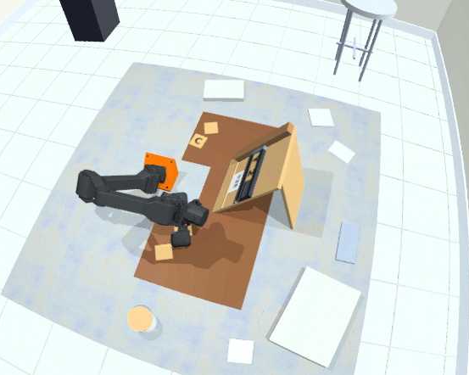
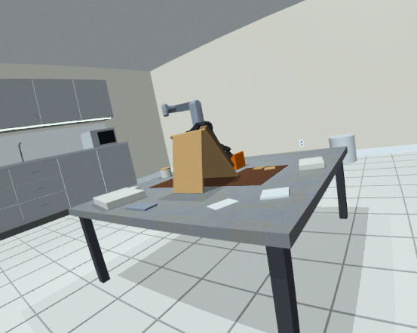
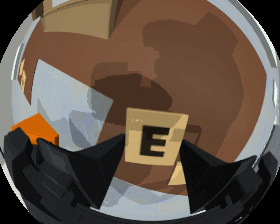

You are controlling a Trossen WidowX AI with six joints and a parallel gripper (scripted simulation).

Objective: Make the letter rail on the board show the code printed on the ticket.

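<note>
My gripper (image 1: pixel 182 231) (image 3: pixel 153 141) is shut on the E tile (image 3: pixel 136 150), letter facing the wrist camera, over the near part of the brown mat. Whether the tile clears the mat is unclear. A plain-looking tile (image 1: pixel 164 252) (image 3: pixel 176 176) lies beside it. The C tile (image 1: pixel 198 141) and another plain-looking tile (image 1: pixel 211 127) lie at the mat's far end. The sloped board (image 1: pixel 277 163) (image 2: pixel 188 162) (image 3: pixel 76 22) carries the dark letter rail (image 1: pixel 244 192), which shows tiles with dark letters I cannot read surely. The white ticket (image 1: pixel 236 181) is beside the rail; its print is too small to read surely.
The brown mat (image 1: pixel 209 280) (image 2: pixel 250 178) lies under the board. An orange block (image 1: pixel 160 170) (image 2: pixel 238 160) (image 3: pixel 38 130) is by the arm's base. A round wooden-topped cup (image 1: pixel 140 318) (image 2: pixel 165 172) stands past the mat's near end. Flat white slabs and cards lie around the table.
</note>
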